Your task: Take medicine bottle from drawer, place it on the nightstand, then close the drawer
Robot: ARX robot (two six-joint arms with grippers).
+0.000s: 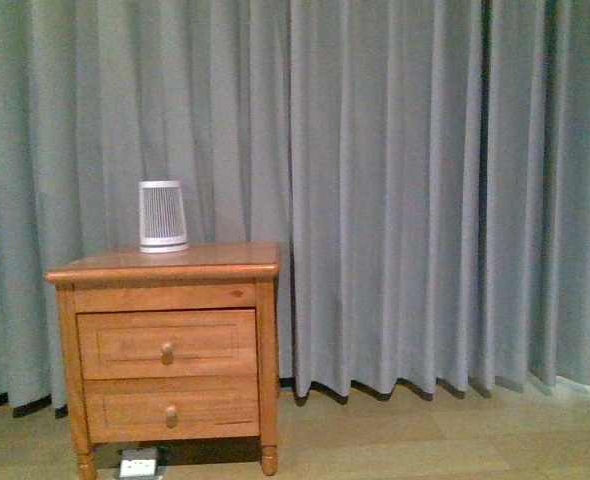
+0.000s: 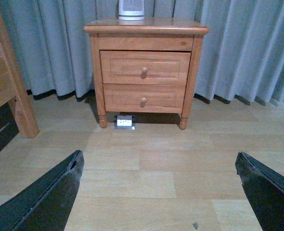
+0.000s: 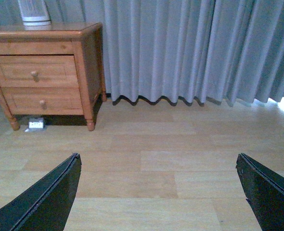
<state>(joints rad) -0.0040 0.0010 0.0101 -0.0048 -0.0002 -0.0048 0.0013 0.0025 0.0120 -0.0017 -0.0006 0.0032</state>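
Presently, the nightstand (image 1: 225, 258) stands at the left of the front view, backed against a long grey curtain (image 1: 425, 200) on a pale wood floor (image 1: 425, 440). The drawer (image 1: 125, 345), the upper of two, is shut flush with the frame. Its long axis runs side to side, level, with the panel front square to the robot and the round knob (image 1: 167, 350) pointing out toward it. The lower drawer (image 1: 215, 405) is shut likewise. The medicine bottle shows in no view. A white ribbed device (image 1: 162, 215) stands upright on the top, toward the back left corner and narrower at its crown. No lettering can be made out on it. A small white power outlet is set in the floor under the nightstand, between the front feet, and its markings are too small to read. The left gripper (image 2: 159, 158) hangs low over the floor, well apart from the nightstand, with its dark fingers (image 2: 50, 197) spread wide and holding nothing. The right gripper (image 3: 158, 157) hangs off to the nightstand's right, fingers (image 3: 272, 192) equally wide apart and empty. Another piece of brown wooden furniture (image 2: 12, 72) shows at the edge of the left wrist view.
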